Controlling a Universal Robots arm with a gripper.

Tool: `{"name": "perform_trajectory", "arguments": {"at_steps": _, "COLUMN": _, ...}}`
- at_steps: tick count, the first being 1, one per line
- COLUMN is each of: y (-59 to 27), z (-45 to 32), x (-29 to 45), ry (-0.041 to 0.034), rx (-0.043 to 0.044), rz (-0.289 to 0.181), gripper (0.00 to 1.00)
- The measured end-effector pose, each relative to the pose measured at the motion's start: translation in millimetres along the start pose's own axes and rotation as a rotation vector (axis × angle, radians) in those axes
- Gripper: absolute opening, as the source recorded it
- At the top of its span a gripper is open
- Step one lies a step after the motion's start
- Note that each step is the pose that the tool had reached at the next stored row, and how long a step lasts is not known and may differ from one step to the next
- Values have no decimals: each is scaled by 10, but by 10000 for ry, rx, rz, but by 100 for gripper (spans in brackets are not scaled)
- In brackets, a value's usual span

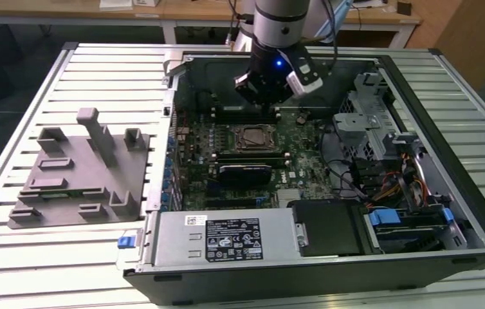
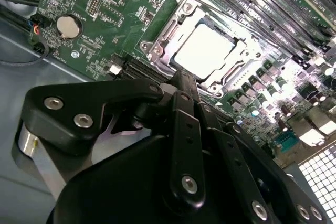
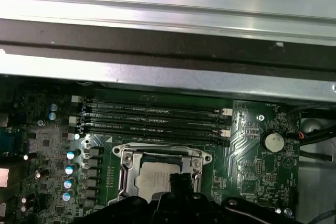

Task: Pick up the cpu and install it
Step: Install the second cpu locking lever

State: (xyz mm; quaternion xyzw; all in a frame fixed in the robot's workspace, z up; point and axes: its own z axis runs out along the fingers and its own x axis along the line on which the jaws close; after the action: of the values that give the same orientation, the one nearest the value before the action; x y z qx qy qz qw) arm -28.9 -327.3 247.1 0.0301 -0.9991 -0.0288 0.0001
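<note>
CPU (image 2: 207,51) sits in its socket (image 2: 160,50) on the motherboard (image 1: 298,138); my gripper (image 1: 268,96) hovers above, jaws shut and empty.

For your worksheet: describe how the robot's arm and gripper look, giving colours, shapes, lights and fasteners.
In the exterior view the arm is a thick silver-grey cylinder ending in a black wrist section with a small blue light and a pale grey block on one side. In the second wrist view the gripper is matte black, built of flat rounded link plates joined by shiny silver screws.
</note>
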Motion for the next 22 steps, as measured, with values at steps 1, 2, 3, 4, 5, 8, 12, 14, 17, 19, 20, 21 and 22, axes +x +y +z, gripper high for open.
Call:
{"name": "perform_trajectory", "arguments": {"at_steps": 1, "y": -7, "z": 0, "x": 0, "ry": 0, "rx": 0, "rz": 0, "gripper": 11}}
{"name": "perform_trajectory", "arguments": {"at_steps": 2, "y": -14, "z": 0, "x": 1, "ry": 0, "rx": 0, "rz": 0, "gripper": 11}}
{"name": "perform_trajectory", "arguments": {"at_steps": 3, "y": -22, "z": -1, "x": 1, "ry": 0, "rx": 0, "rz": 1, "gripper": 11}}
{"name": "perform_trajectory", "arguments": {"at_steps": 4, "y": -31, "z": -2, "x": 2, "ry": 1, "rx": 1, "rz": 0, "gripper": 11}}
{"name": "perform_trajectory", "arguments": {"at_steps": 5, "y": -37, "z": -2, "x": 2, "ry": 0, "rx": 1, "rz": 0, "gripper": 11}}
{"name": "perform_trajectory", "arguments": {"at_steps": 8, "y": -41, "z": -18, "x": 3, "ry": 0, "rx": 5, "rz": 2, "gripper": 11}}
{"name": "perform_trajectory", "arguments": {"at_steps": 12, "y": -44, "z": -49, "x": 3, "ry": 1, "rx": 23, "rz": -1, "gripper": 11}}
{"name": "perform_trajectory", "arguments": {"at_steps": 14, "y": -51, "z": -51, "x": 3, "ry": 1, "rx": 24, "rz": 0, "gripper": 11}}
{"name": "perform_trajectory", "arguments": {"at_steps": 17, "y": -89, "z": -53, "x": 5, "ry": 2, "rx": 25, "rz": 0, "gripper": 11}}
{"name": "perform_trajectory", "arguments": {"at_steps": 19, "y": -123, "z": -55, "x": 8, "ry": 2, "rx": 25, "rz": 1, "gripper": 11}}
{"name": "perform_trajectory", "arguments": {"at_steps": 20, "y": -140, "z": -56, "x": 9, "ry": 2, "rx": 24, "rz": 1, "gripper": 11}}
{"name": "perform_trajectory", "arguments": {"at_steps": 21, "y": -159, "z": -57, "x": 10, "ry": 2, "rx": 25, "rz": 1, "gripper": 11}}
{"name": "perform_trajectory", "arguments": {"at_steps": 22, "y": -179, "z": -59, "x": 11, "ry": 2, "rx": 25, "rz": 1, "gripper": 11}}
